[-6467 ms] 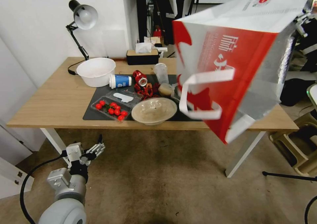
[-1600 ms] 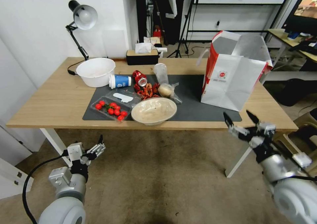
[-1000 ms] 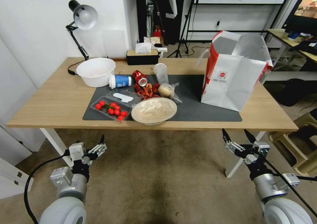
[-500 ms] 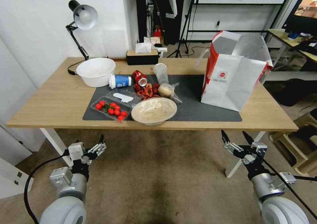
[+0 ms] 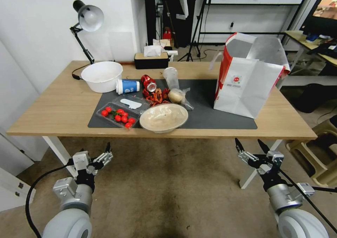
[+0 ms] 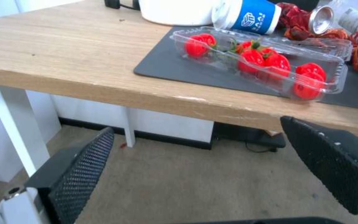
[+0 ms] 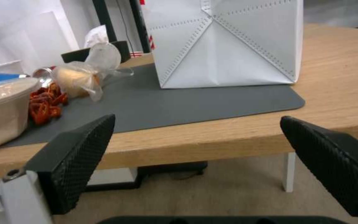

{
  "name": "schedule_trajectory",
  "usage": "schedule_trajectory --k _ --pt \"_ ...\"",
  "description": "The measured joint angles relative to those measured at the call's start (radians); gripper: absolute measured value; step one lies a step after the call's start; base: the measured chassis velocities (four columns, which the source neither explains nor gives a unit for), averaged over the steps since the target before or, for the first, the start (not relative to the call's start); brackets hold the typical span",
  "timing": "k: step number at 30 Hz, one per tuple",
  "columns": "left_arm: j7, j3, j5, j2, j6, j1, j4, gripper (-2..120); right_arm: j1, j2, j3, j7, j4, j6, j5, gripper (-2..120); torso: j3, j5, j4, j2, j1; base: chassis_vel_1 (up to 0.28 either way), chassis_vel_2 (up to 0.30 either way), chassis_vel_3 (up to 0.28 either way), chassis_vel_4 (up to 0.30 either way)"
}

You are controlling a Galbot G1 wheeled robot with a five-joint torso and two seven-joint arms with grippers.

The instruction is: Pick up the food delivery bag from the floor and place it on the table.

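The food delivery bag (image 5: pixel 247 80) stands upright on the table (image 5: pixel 63 106), toward its right end, its mouth open to show the silver lining, its white front with the small round red logo facing the robot and a red side turned toward the middle of the table. Its base rests partly on the right end of the dark grey mat (image 5: pixel 207 111) and partly on bare wood; in the right wrist view the creased white front of the bag (image 7: pixel 224 46) stands near the mat's right end. The right gripper (image 5: pixel 250 151) hangs below the table's front edge, over the floor (image 5: pixel 168 185), well apart from the bag, with its two black fingers spread wide and nothing between them. The left gripper (image 5: pixel 105 153) hangs low at the other side, also under the table edge, its fingers (image 6: pixel 79 174) wide apart and empty. On the mat to the left of the bag lie a beige bowl (image 5: pixel 164 117), a clear tray of cherry tomatoes (image 5: pixel 117 116), a tipped blue cup (image 5: pixel 128 86), a red can (image 5: pixel 149 82) and a bagged bun (image 5: pixel 176 95); a white bowl (image 5: pixel 102 75) and a desk lamp (image 5: pixel 86 24) stand behind
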Motion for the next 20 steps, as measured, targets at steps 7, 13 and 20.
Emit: schedule_trajectory --k 7,13,20 --pt "-0.001 0.0 0.0 0.0 0.0 0.0 0.0 100 0.0 0.0 0.0 -0.001 0.0 0.0 0.001 100 0.0 0.0 0.0 0.0 0.0 0.0 0.0 0.0 0.0" --pt "-0.001 0.0 0.0 0.0 0.0 0.0 -0.001 100 0.0 -0.001 0.0 -0.001 0.0 -0.001 0.001 100 0.0 0.0 0.0 0.0 0.0 0.0 0.0 0.0 0.0" --pt "-0.001 0.0 0.0 0.0 0.0 0.0 -0.001 100 0.0 -0.001 0.0 -0.001 0.001 0.0 0.001 100 0.0 0.0001 0.0 0.0 0.0 0.0 0.0 0.0 0.0"
